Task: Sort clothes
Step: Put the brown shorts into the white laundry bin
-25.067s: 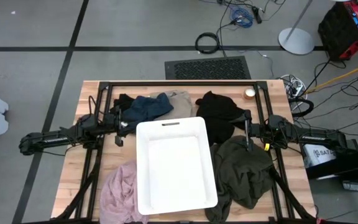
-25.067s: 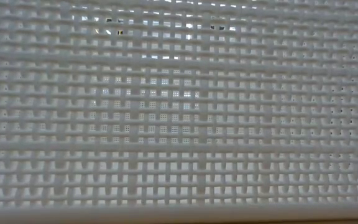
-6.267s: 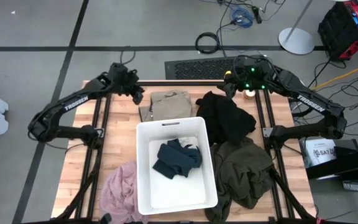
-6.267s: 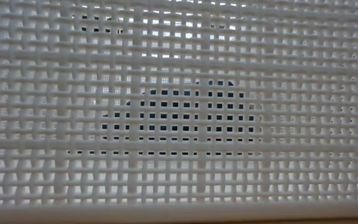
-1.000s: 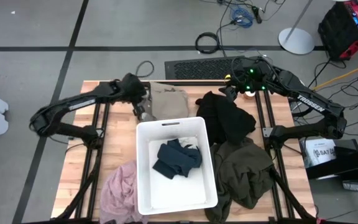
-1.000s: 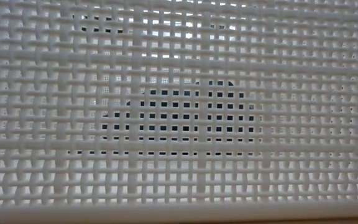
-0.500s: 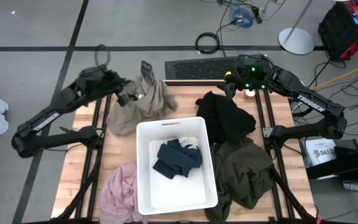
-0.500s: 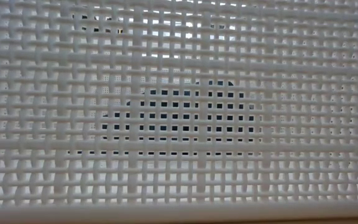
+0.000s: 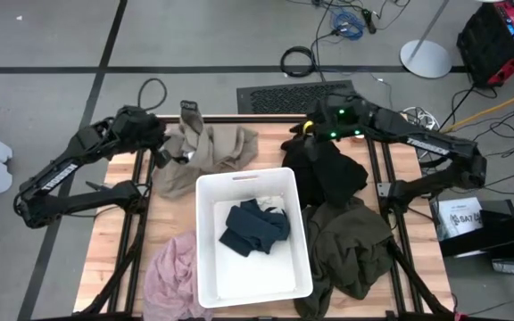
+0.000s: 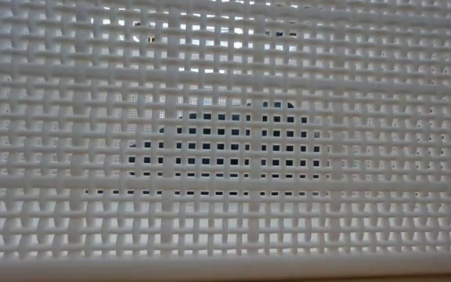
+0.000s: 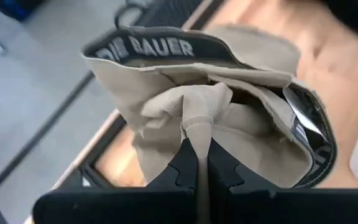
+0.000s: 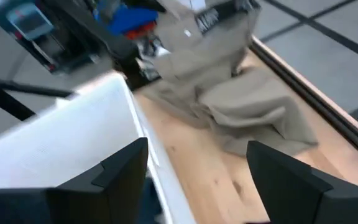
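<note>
I have the left pincer clamped tight on a fold of the tan khaki garment, lifting it off the far left part of the tabletop; most of the cloth drapes down beside the white bin, its lower edge apparently resting on the wood. The navy blue garment lies inside the bin. The right pincer hangs with its jaws apart and nothing between them, over the black garment at the far right. The pale pink garment and the dark olive green garment lie at the near corners.

To do this step well, I judge I should raise the khaki high enough that its trailing hem clears the bin wall before I swing it across, then let go only once the bulk hangs over the middle. A snagged hem could drag the bin.
</note>
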Available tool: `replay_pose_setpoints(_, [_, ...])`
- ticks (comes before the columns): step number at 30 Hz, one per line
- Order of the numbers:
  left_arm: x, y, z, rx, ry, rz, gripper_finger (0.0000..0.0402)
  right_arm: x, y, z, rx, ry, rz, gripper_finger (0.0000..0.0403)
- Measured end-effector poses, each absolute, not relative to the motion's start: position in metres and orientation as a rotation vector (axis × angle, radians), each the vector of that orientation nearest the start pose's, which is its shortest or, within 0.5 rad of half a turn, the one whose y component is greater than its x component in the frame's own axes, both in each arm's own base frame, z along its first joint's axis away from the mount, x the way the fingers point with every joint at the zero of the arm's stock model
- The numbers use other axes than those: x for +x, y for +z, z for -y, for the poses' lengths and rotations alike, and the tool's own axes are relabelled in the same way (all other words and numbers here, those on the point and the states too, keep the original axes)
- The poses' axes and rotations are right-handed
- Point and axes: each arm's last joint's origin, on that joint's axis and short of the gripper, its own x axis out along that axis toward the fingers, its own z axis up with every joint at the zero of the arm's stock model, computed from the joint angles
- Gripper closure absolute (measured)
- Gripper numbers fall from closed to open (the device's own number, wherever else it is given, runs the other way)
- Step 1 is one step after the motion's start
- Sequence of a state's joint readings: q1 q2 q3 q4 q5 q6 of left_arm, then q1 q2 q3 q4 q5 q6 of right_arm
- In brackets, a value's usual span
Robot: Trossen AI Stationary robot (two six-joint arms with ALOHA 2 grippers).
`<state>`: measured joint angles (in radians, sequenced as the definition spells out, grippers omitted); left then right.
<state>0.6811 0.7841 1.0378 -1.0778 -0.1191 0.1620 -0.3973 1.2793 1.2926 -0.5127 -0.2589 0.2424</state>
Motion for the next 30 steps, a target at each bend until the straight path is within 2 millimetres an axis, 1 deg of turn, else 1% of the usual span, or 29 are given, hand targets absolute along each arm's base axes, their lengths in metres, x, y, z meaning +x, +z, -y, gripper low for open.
replay_pose_setpoints(3, [0.098,0.334,-0.082,-0.123,0.633,-0.903,0.0392,0.263,0.361,0.107,0.364,-0.265,-0.509,0.0140])
replay_pose_setpoints(5, [0.104,0.331,-0.086,-0.139,0.608,-0.919,0.0378,0.265,0.355,0.116,0.351,-0.334,-0.530,0.0140])
replay_pose_setpoints(8, [0.112,0.325,-0.093,-0.143,0.623,-0.973,0.0344,0.264,0.347,0.136,0.388,-0.423,-0.547,0.0140])
replay_pose_setpoints(11, [0.116,0.320,-0.099,-0.140,0.651,-1.039,0.0304,0.263,0.337,0.153,0.450,-0.467,-0.574,0.0140])
replay_pose_setpoints(13, [0.120,0.317,-0.102,-0.129,0.652,-1.064,0.0277,0.263,0.331,0.159,0.465,-0.479,-0.595,0.0140])
replay_pose_setpoints(15, [0.122,0.320,-0.103,-0.085,0.614,-1.076,0.0255,0.263,0.327,0.163,0.470,-0.471,-0.616,0.0140])
replay_pose_setpoints(17, [0.121,0.329,-0.102,-0.066,0.597,-1.045,0.0241,0.264,0.323,0.166,0.469,-0.470,-0.631,0.0140])
replay_pose_setpoints(20, [0.118,0.352,-0.099,-0.041,0.608,-0.985,0.0233,0.266,0.321,0.167,0.460,-0.466,-0.642,0.0140])
replay_pose_setpoints(23, [0.109,0.383,-0.092,-0.018,0.630,-0.905,0.0232,0.266,0.320,0.167,0.447,-0.461,-0.645,0.0140])
replay_pose_setpoints(25, [0.107,0.405,-0.090,0.021,0.665,-0.768,0.0231,0.266,0.320,0.167,0.444,-0.460,-0.645,0.0140])
replay_pose_setpoints(27, [0.113,0.422,-0.094,0.067,0.675,-0.571,0.0231,0.266,0.321,0.167,0.443,-0.460,-0.644,0.0140])
replay_pose_setpoints(28, [0.119,0.427,-0.097,0.082,0.646,-0.490,0.0231,0.266,0.321,0.168,0.443,-0.462,-0.643,0.0140])
replay_pose_setpoints(30, [0.137,0.426,-0.109,0.077,0.575,-0.430,0.0234,0.265,0.321,0.169,0.445,-0.466,-0.643,0.0140])
